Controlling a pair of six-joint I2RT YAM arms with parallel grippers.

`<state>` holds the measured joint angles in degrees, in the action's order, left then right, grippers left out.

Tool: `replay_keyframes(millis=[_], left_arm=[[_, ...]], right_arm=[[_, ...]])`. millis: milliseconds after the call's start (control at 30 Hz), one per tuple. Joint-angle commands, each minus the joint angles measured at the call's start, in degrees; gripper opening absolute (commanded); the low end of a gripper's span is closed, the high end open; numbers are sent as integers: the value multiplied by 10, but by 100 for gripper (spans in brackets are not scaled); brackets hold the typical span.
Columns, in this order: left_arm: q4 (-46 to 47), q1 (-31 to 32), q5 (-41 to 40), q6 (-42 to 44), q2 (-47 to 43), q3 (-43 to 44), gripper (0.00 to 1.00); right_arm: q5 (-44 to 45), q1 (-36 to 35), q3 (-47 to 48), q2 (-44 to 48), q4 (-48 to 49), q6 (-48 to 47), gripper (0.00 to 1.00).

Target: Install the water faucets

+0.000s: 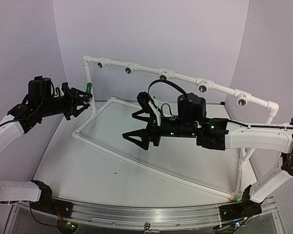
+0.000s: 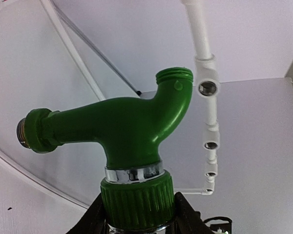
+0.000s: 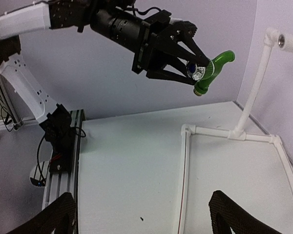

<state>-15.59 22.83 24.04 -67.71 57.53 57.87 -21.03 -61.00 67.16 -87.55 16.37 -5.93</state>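
**Faucet clamped in left end effector, right one empty**

- My left end effector was closed on the faucet. The black fingers pinched the ribbed green collar at its base from both sides, so the body stuck out past the fingertips.
- The faucet was up in the air over the far left corner of the tabletop, resting on nothing. It was near the left upright of the pipe frame. The right wrist view showed a clear gap between them.
- Faucet: smooth glossy green plastic with a shiny chrome ring above the ribbed collar. One branch curved up to a threaded green mouth. The other ran sideways to a green nut with a threaded metal end.
- Frame: white round pipe, matte, with a rectangle lying on the tabletop. A raised top rail carried a row of tee sockets with dark round bores rimmed in metal.
- My right end effector had its jaws wide apart and held nothing. It hovered over the middle of the tabletop, well apart from the faucet.
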Motion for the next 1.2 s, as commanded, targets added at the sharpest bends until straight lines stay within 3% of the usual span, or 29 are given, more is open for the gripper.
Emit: replay_keyframes(millis=[0,133,367,1167], left_arm=[[147,5,69,-74,-34,-28,4],[215,8,129,-115,-35,-26,3],[218,13,211,-152,-54,-18,0],[279,21,288,-244,-66,-65,0]], right_arm=[[41,-14,49,-56,101,15,93],[61,-22,98,-92,111,3,93],[101,-29,148,-136,124,-11,93],[178,-29,253,-232,150,-43,80]])
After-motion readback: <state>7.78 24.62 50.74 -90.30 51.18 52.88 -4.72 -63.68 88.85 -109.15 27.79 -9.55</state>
